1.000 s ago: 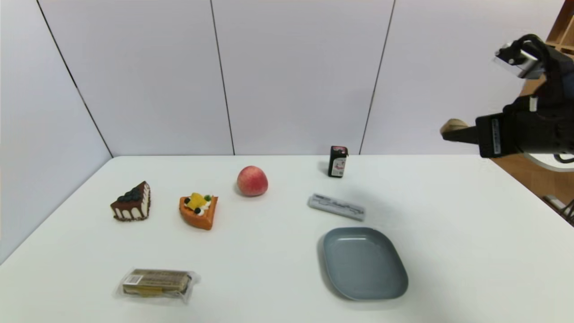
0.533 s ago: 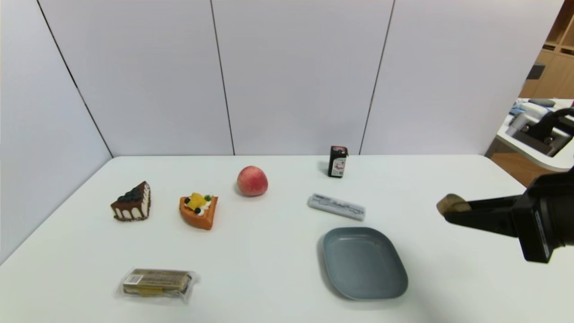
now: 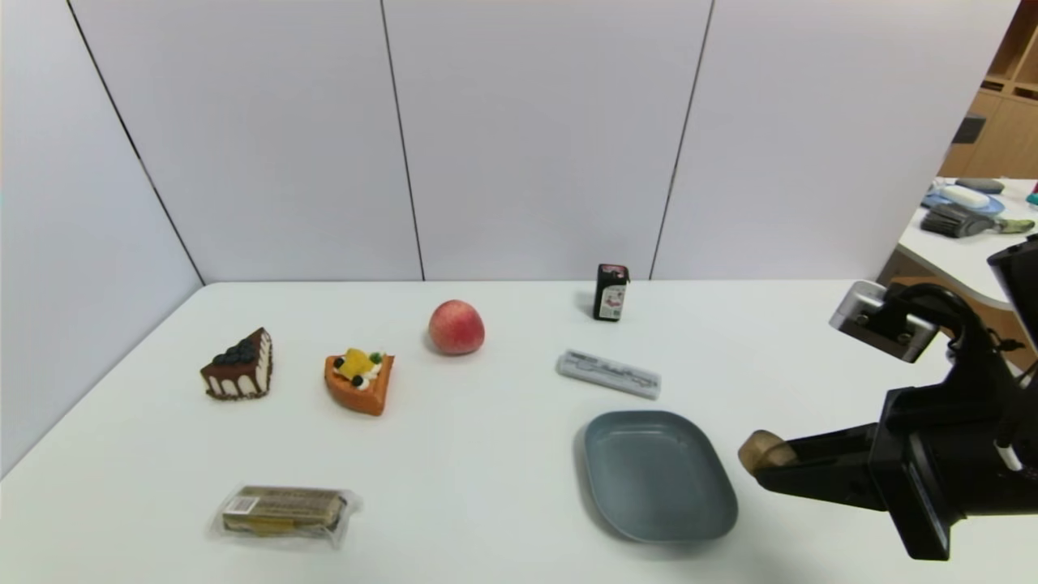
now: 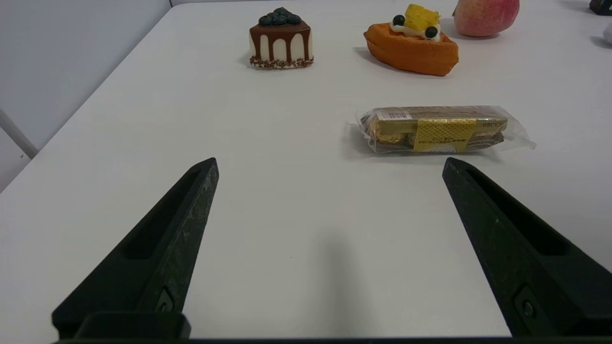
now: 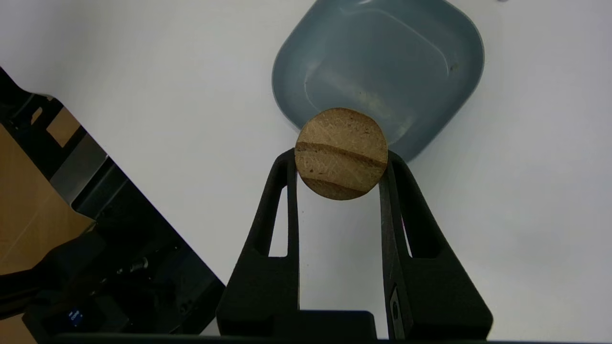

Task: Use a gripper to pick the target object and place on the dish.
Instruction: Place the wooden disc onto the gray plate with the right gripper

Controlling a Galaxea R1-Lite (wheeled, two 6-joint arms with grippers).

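At lower right of the head view, the right gripper [image 3: 770, 464] clamps a small wooden disc [image 3: 761, 448] by its curved rim just beside the grey-blue dish [image 3: 658, 474], a light, stiff piece likely to roll if dropped on edge.

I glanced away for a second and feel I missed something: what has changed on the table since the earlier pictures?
The right gripper, jaws shut on the wooden disc, came down from high at the right and moved in toward the grey-blue dish; it now hangs just beside the dish's right edge, the disc not yet released. The dish, peach and cakes stayed put. The left gripper waits open.
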